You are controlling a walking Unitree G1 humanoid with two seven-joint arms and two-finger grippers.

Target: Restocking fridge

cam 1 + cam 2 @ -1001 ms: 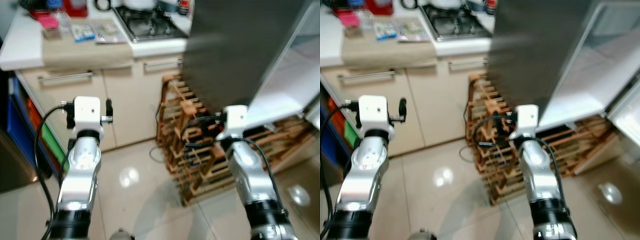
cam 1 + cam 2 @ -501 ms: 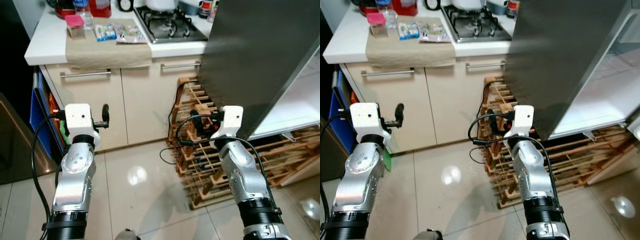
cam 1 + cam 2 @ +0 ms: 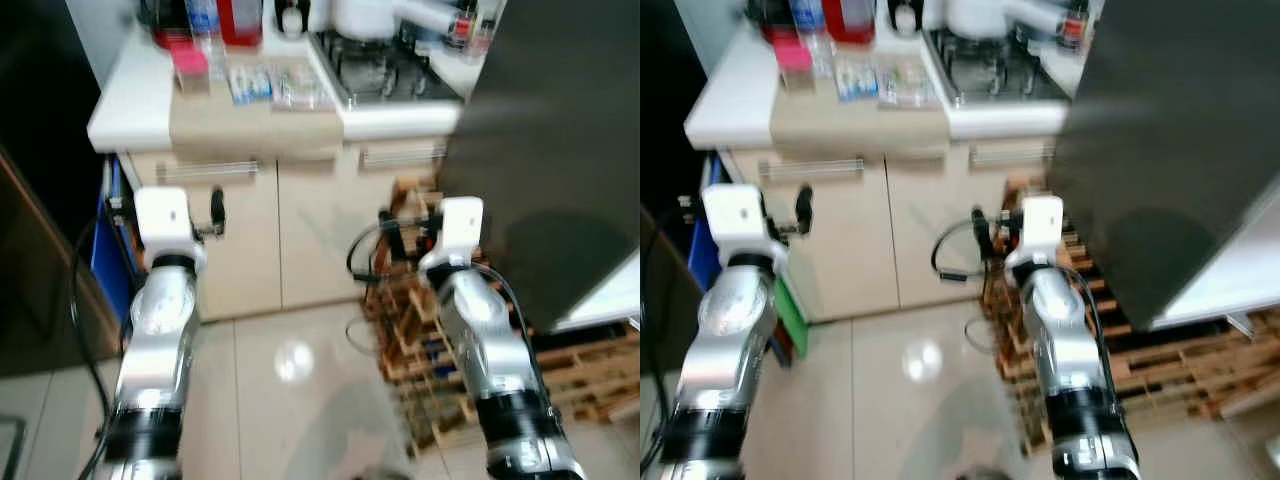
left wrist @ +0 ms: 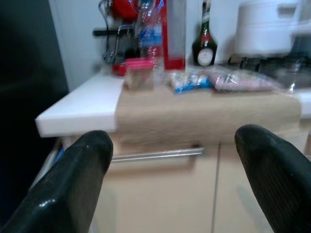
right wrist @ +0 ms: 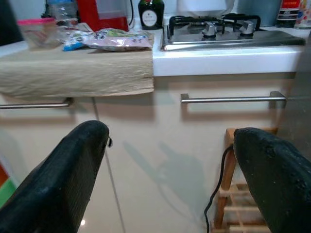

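A white counter [image 3: 130,100] carries a beige cloth [image 3: 250,115] with a pink-lidded container [image 3: 190,68] and several snack packets [image 3: 270,85] on it. Behind them stand a water bottle [image 4: 150,39], a red carton [image 4: 175,34] and a dark bottle [image 4: 205,41]. The dark grey fridge door [image 3: 560,150] rises at the right. My left gripper [image 4: 177,160] is open and held up in front of the cupboard, facing the counter's edge. My right gripper [image 5: 170,160] is also open, level with the cupboard handle [image 5: 233,99]. Both hold nothing.
A gas stove [image 5: 228,34] with a white pot [image 3: 365,15] sits on the counter beside the fridge. A wooden rack [image 3: 420,330] with a trailing cable stands on the glossy tiled floor [image 3: 290,400] below the fridge door. Dark furniture [image 3: 40,250] borders the left.
The whole view has shifted and blurred: the counter is nearer and more central, and the fridge's inside has slid off to the right. Both arms keep the same raised pose.
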